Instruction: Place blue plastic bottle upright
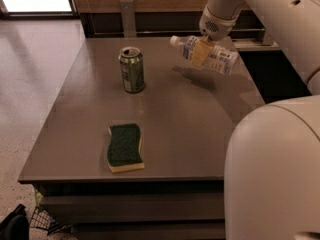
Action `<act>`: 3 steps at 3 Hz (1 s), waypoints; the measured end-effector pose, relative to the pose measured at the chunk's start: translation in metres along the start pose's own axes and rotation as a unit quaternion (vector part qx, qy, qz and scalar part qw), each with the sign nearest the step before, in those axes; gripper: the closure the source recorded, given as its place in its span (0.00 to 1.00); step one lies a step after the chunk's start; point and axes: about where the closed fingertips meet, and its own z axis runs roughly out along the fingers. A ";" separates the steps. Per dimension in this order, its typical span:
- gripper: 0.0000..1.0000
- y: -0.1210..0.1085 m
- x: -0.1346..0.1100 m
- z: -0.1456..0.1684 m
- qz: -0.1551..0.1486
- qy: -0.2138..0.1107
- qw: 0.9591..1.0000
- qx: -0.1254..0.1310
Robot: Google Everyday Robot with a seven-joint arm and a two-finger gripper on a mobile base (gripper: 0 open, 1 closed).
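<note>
The blue plastic bottle is clear with a white cap at its left end and a white label with bluish print. It lies on its side in the air above the back right of the grey table, its shadow on the tabletop below. My gripper hangs from the white arm at the top right and is shut on the bottle's middle, with one tan finger across its front.
An opened green drink can stands upright at the back left of the table. A green and yellow sponge lies near the front edge. My white arm's body fills the lower right. A dark rail and wood wall run behind the table.
</note>
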 end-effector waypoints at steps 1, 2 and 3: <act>1.00 -0.005 0.008 -0.029 0.001 -0.057 0.998 0.011; 1.00 -0.015 0.009 -0.055 -0.019 -0.162 0.987 0.002; 1.00 -0.025 -0.003 -0.070 -0.044 -0.262 0.964 -0.018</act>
